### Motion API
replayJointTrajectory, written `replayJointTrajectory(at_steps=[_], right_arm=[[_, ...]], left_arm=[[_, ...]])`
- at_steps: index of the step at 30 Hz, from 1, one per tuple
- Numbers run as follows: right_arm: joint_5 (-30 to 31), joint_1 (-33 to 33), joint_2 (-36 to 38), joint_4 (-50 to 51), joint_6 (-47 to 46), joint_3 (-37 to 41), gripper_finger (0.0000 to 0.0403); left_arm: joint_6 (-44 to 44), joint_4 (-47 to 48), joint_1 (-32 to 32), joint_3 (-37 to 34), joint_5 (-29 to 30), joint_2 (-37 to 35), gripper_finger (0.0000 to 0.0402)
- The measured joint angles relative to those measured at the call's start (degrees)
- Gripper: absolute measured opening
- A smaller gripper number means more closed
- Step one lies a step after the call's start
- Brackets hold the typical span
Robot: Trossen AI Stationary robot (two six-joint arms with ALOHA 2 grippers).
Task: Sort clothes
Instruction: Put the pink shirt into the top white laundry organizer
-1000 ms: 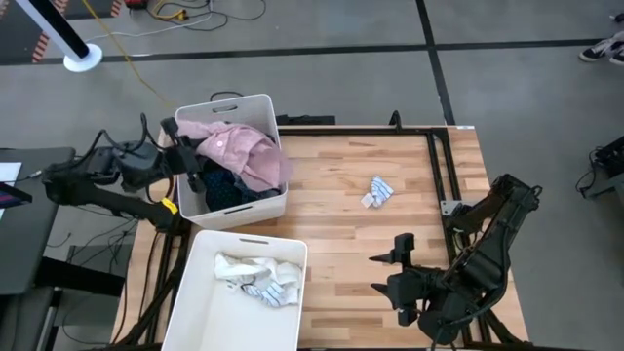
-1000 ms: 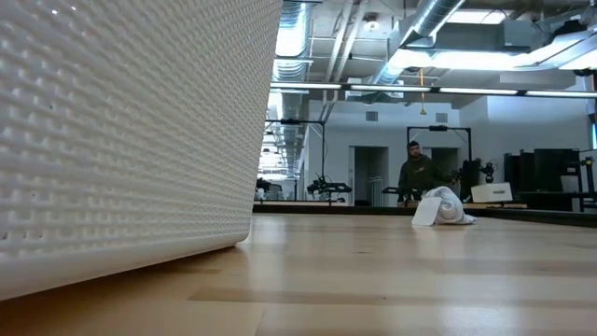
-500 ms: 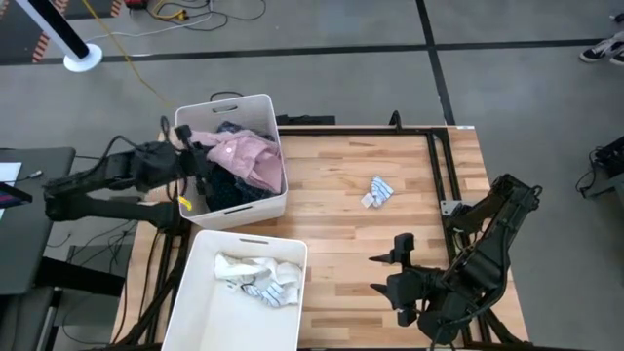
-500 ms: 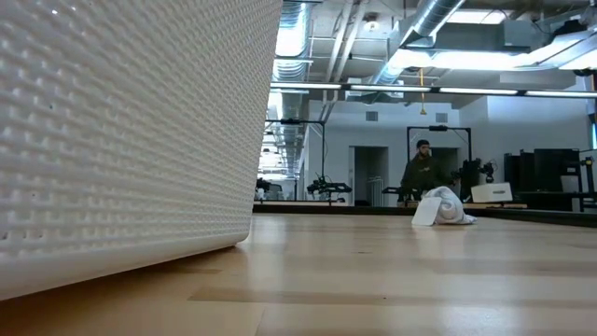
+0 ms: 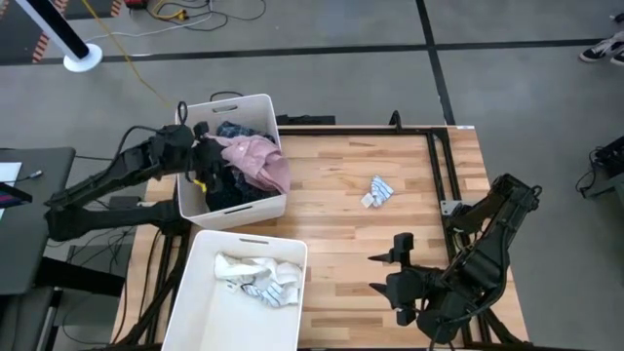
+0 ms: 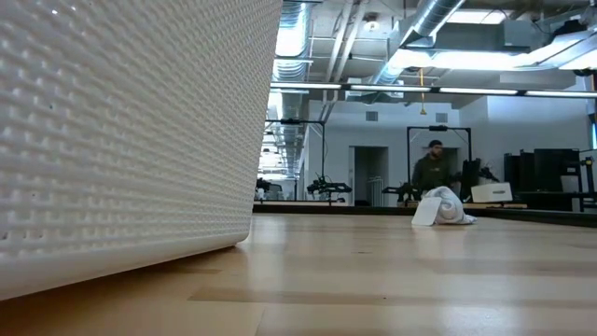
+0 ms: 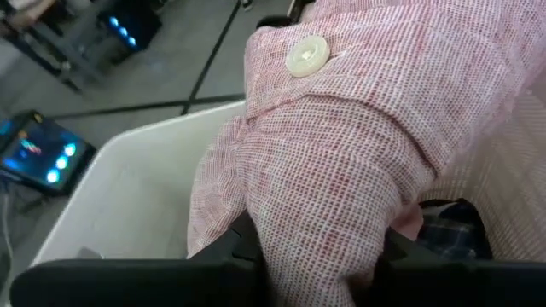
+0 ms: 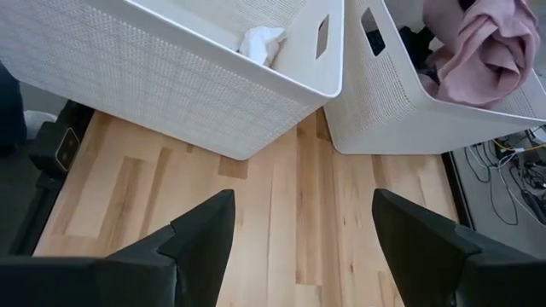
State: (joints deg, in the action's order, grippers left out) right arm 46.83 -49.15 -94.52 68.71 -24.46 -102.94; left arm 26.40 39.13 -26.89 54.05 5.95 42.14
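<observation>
Left gripper: the left gripper (image 5: 202, 156) hangs over the far white perforated plastic bin (image 5: 263, 202), its fingers clenched on a fold of the pink woven button shirt (image 5: 255, 161); in the left wrist view the cloth (image 7: 341, 145) bulges up between the jaws
Beneath the grip: dark garments (image 5: 222, 190), one of them blue plaid, lie in the bin under the pink shirt
Near bin: a white bin (image 5: 200, 302) nearer than the left gripper holds a bundle of small white socks (image 5: 258, 275)
Table centre: a small white rolled sock (image 5: 378, 190) lies alone on the light wooden slatted table (image 5: 331, 234), well apart from both grippers
Right gripper: the right gripper (image 5: 395, 273) waits at the near table edge, fingers spread and holding nothing
Step in hand: judged a lowering of the pink shirt into the far bin
Next move: likely needs the shirt let go in the far bin
</observation>
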Motion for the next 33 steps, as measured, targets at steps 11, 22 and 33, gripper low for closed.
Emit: replayJointTrajectory(at_steps=[11,22,33], right_arm=[[-0.02,-0.81,0.0,0.5,-1.06,0.0,0.0291],[-0.02,-0.76,0.0,0.93,-2.15,0.0,0.0291],[-0.07,-0.76,0.0,0.83,-3.22,3.91,0.0291]], left_arm=[[-0.51,9.61,-12.72,0.01,-12.14,6.43,0.008],[-3.05,11.4,-14.01,0.75,-15.0,15.4,0.008],[-3.35,12.58,-14.49,1.82,-16.34,15.93,0.0082]])
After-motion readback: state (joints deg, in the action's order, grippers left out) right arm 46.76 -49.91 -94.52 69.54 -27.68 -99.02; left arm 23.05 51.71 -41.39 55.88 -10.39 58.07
